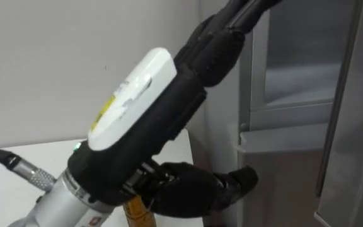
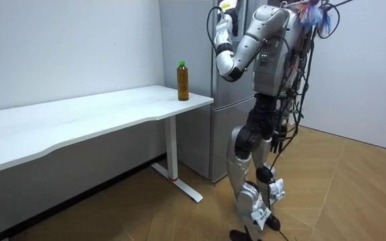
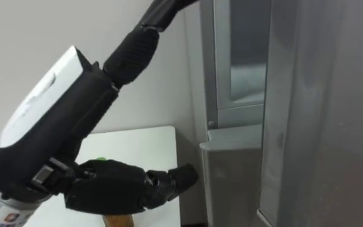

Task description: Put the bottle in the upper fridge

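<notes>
Holding L hand point(image 1: 147, 123) raised by fridge point(image 2: 221, 127) door, fingers point(image 1: 216, 44) stretched straight, gripping nothing; bottle point(image 2: 183, 80) sitting upright on bench point(image 2: 79, 120) corner.

We're seeing an amber bottle point(image 2: 183, 81) with green cap and yellowish label, white tabletop point(image 2: 99, 110), silvery-grey fridge point(image 2: 221, 134), black left hand point(image 1: 153, 129) with a white patch, light-brown herringbone wood floor point(image 2: 354, 191).

Setting, for your log: an indoor test room with household fittings. You see plain white walls point(image 2: 66, 47), a herringbone wood floor point(image 2: 354, 194), one long white table point(image 2: 79, 117) on a slim metal leg, and a tall silver fridge point(image 2: 221, 134) beside its end.
</notes>
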Available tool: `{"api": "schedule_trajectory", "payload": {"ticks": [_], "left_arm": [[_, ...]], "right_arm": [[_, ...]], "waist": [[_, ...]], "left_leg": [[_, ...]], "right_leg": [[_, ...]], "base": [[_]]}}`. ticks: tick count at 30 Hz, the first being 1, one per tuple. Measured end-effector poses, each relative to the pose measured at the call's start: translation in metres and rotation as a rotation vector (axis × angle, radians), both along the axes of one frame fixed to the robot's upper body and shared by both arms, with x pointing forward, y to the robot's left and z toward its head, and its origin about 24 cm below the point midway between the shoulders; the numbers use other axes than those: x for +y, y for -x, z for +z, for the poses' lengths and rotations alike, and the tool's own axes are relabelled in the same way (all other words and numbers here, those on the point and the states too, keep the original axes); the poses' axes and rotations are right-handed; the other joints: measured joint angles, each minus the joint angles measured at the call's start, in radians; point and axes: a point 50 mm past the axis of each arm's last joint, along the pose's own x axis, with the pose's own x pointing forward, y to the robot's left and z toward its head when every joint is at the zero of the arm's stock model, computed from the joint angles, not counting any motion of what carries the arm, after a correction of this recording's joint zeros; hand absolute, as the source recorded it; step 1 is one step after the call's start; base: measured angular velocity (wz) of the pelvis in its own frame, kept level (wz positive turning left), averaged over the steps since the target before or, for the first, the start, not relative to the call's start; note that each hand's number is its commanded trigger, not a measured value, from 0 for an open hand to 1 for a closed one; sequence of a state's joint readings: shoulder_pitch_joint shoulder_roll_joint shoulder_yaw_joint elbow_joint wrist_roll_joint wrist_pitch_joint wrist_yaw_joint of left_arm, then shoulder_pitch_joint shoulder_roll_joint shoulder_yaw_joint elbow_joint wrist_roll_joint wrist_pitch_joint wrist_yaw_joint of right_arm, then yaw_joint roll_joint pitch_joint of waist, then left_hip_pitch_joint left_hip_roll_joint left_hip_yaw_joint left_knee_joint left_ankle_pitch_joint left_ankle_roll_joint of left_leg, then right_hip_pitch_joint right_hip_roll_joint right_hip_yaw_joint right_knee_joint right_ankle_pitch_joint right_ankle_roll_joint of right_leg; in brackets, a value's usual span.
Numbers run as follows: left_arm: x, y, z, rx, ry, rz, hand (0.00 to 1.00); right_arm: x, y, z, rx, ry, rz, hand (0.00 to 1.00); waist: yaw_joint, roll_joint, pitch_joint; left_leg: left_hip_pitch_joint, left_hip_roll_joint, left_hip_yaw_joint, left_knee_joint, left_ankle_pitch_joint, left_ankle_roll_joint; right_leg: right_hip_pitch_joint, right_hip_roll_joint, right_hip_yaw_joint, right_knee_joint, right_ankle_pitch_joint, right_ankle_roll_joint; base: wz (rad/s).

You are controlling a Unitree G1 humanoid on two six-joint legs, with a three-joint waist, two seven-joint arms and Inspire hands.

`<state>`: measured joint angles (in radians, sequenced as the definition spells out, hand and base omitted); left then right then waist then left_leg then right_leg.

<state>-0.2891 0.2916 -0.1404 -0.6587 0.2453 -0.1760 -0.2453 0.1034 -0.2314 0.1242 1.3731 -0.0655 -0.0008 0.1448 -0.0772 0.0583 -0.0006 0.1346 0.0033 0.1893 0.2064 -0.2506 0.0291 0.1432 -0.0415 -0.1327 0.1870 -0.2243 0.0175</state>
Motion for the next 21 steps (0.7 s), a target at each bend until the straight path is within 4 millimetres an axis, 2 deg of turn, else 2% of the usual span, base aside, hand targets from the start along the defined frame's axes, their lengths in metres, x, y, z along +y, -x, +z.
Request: {"api": "schedule_trajectory", "payload": {"ticks": [3, 8, 14, 17, 21], "left_arm": [[-0.0012, 0.0032, 0.0040, -0.025, -0.002, -0.017, 0.00], [-0.0025, 0.0072, 0.0092, -0.054, -0.012, -0.064, 0.00], [-0.0024, 0.0085, 0.0100, -0.021, 0.019, -0.135, 0.00], [-0.0030, 0.0093, 0.0104, -0.001, 0.031, -0.182, 0.00], [-0.0078, 0.0106, 0.0094, 0.021, 0.031, -0.238, 0.00]], "right_arm": [[-0.0007, -0.0012, 0.0003, -0.006, -0.003, 0.002, 0.00], [-0.0010, -0.0011, 0.0006, -0.014, -0.008, -0.004, 0.00], [-0.0032, -0.0003, 0.0014, -0.033, -0.008, -0.042, 0.00], [-0.0047, 0.0008, 0.0018, -0.037, -0.011, -0.067, 0.00], [-0.0053, 0.0018, 0.0020, -0.049, -0.013, -0.118, 0.00]], "waist": [[0.000, -0.006, -0.0016], [-0.001, -0.008, 0.0002], [-0.029, 0.000, 0.0047], [-0.031, 0.008, 0.0051], [-0.053, 0.012, 0.0115]], "left_leg": [[0.001, 0.000, 0.002, 0.000, 0.000, 0.000], [0.006, 0.001, 0.006, -0.003, 0.000, 0.000], [0.015, 0.004, 0.031, -0.012, 0.000, 0.000], [0.019, 0.011, 0.061, -0.021, 0.000, 0.000], [0.033, 0.018, 0.100, -0.027, -0.001, -0.001]], "right_leg": [[0.000, 0.000, 0.003, 0.000, 0.000, 0.000], [0.000, 0.001, 0.014, 0.002, 0.000, 0.000], [-0.005, 0.007, 0.046, 0.001, 0.001, -0.001], [-0.017, 0.015, 0.070, -0.001, 0.009, -0.003], [-0.022, 0.023, 0.103, 0.000, 0.016, -0.004]], "base": [[-0.01], [-0.03], [-0.14], [-0.31], [-0.25]]}}
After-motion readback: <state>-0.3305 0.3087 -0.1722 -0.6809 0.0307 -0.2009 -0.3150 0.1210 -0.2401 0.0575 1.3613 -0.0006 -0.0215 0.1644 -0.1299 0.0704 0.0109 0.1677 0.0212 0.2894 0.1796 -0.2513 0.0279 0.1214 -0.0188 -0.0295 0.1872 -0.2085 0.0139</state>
